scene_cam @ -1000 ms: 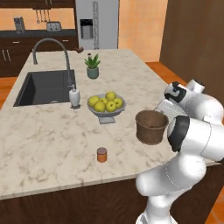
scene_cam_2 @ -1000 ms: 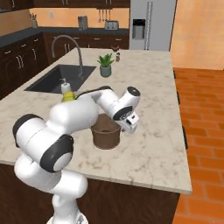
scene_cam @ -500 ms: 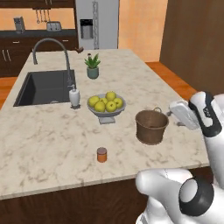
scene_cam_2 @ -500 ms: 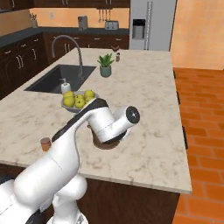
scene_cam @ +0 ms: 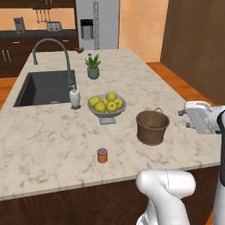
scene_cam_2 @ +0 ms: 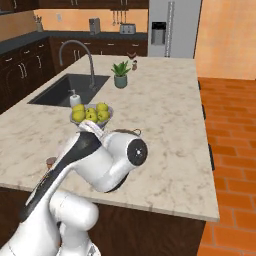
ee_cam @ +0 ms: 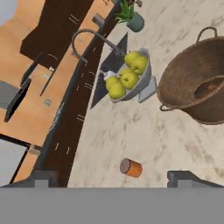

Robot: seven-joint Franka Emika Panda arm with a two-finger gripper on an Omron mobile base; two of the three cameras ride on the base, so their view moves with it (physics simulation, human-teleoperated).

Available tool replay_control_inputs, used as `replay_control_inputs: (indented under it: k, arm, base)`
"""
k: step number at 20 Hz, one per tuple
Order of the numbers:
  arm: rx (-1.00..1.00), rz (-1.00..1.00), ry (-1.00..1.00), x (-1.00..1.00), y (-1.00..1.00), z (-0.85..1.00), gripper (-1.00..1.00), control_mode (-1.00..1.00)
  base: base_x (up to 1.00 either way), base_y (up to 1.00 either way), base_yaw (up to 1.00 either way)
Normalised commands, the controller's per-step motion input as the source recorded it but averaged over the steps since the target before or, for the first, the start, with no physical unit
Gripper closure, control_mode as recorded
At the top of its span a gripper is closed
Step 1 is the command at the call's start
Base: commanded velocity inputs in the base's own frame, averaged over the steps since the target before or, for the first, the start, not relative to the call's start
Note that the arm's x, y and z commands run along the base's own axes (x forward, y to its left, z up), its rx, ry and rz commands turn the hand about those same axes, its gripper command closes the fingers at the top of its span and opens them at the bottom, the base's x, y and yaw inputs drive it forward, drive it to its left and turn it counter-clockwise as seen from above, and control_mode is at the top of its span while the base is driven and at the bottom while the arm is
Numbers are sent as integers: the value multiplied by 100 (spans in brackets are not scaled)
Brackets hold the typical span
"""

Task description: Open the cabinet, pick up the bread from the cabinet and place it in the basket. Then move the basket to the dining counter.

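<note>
The basket stands upright on the beige marble desk, just right of the grey fruit bowl and apart from it. Inside the basket, the bread shows as a tan lump on its floor. The small orange jar sits nearer the desk's front edge. The pincer hangs beside the basket, its 2 tips wide apart, holding nothing.

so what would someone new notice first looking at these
Probably the brown basket standing on the beige marble dining counter, with the open gripper off to its right at the counter's edge. Just left of the basket sits a grey bowl of yellow-green fruit, and nearer the front edge a small orange jar. In the hand view a brown-tan lump, likely the bread, lies inside the basket.
</note>
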Motion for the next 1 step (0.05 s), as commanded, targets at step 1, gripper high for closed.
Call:
replay_control_inputs:
  k: [1]
  arm:
    - [5,5,0,-100,30,95,-100,-100]
  base:
    - [0,0,0]
